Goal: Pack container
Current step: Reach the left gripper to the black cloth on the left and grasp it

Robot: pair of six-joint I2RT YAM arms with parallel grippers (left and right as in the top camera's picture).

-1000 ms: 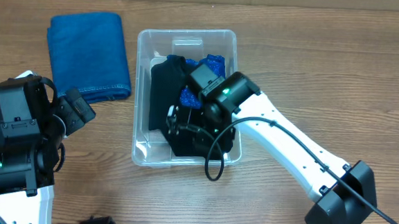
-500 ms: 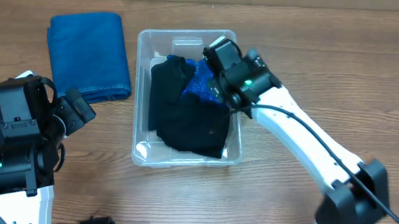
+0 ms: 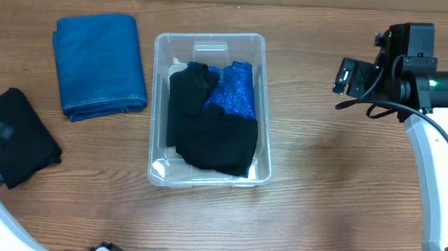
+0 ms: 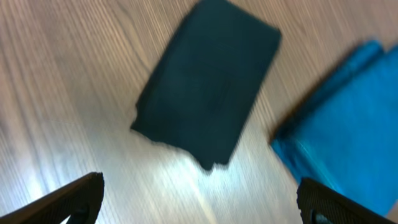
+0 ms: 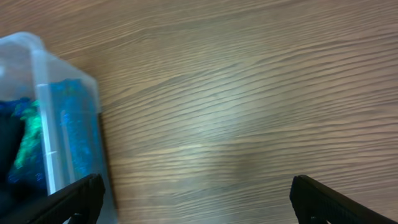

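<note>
The container (image 3: 211,37) holds a black cloth (image 3: 207,140) and a blue cloth (image 3: 235,91). The left pincer (image 4: 199,200) and right pincer (image 5: 198,199) both stand apart.

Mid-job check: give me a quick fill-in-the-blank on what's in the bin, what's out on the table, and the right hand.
The sparkly cloth beside the black garment in the container is ___.
The folded blue cloth lies to the container's ___.
The right hand is ___, over the table.
The folded cloth at the far left is ___.
Missing words: blue; left; open; black.
</note>
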